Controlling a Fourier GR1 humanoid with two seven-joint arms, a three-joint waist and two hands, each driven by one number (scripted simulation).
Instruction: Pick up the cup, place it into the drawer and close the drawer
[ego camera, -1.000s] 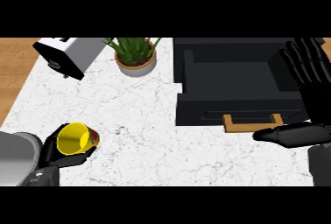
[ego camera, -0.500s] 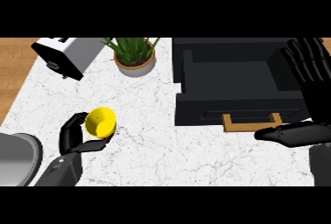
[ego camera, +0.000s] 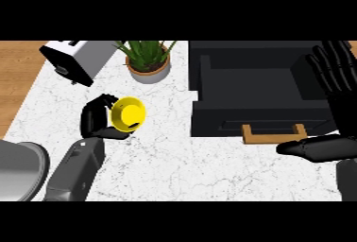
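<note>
My left hand [ego camera: 96, 120] is curled round a yellow cup [ego camera: 128, 113], which is tilted so its opening faces the view, above the white marble counter [ego camera: 174, 160] left of centre. The black drawer [ego camera: 261, 92] stands open at the upper right, its wooden handle [ego camera: 273, 133] at the front. My right hand [ego camera: 333, 66] is at the right edge over the drawer's right side, fingers straight and pointing up, thumb [ego camera: 310, 146] sticking out low to the left near the handle.
A white toaster [ego camera: 73, 59] stands at the back left. A potted plant [ego camera: 148, 59] stands between it and the drawer. A grey rounded object [ego camera: 17, 168] fills the lower left corner. Wooden floor [ego camera: 17, 80] shows beyond the counter's left edge.
My left hand has carried the yellow cup up and to the right, away from the lower left corner toward the drawer. The right hand has stayed in place.
</note>
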